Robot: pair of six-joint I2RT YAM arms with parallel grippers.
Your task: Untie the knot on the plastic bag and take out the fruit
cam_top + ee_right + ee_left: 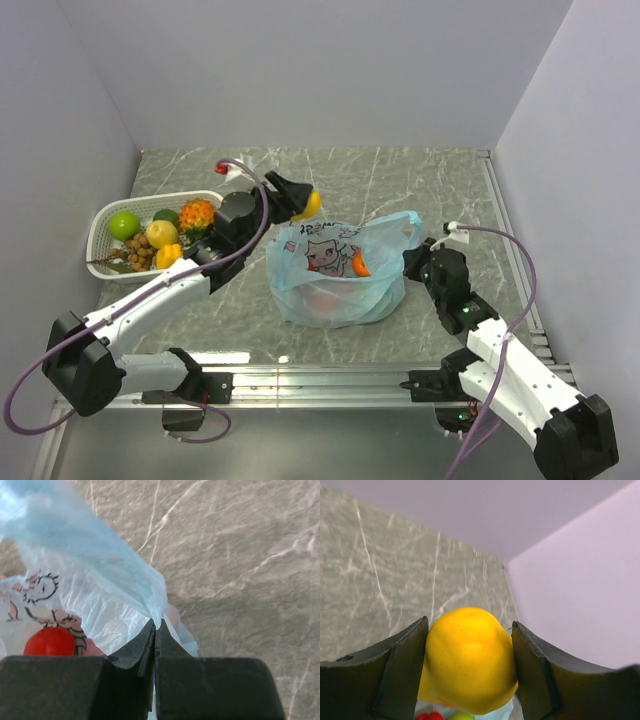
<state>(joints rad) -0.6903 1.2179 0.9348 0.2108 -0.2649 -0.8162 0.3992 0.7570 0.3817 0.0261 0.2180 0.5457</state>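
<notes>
The pale blue plastic bag (335,272) sits mid-table with its mouth open and orange and red fruit (360,264) showing inside. No knot shows. My left gripper (302,203) is shut on a yellow pear (311,205) and holds it above the bag's back left edge; the pear (470,660) fills the gap between the fingers (400,670) in the left wrist view. My right gripper (415,262) is shut on the bag's right edge; the plastic (100,565) is pinched at the fingertips (150,637) with a red fruit (50,641) behind it.
A white slotted basket (102,220) at the left holds a green apple (124,224), an orange pineapple-like fruit (197,213), yellow fruits and a brown bunch. Walls close in at left, back and right. A metal rail runs along the near edge (320,378).
</notes>
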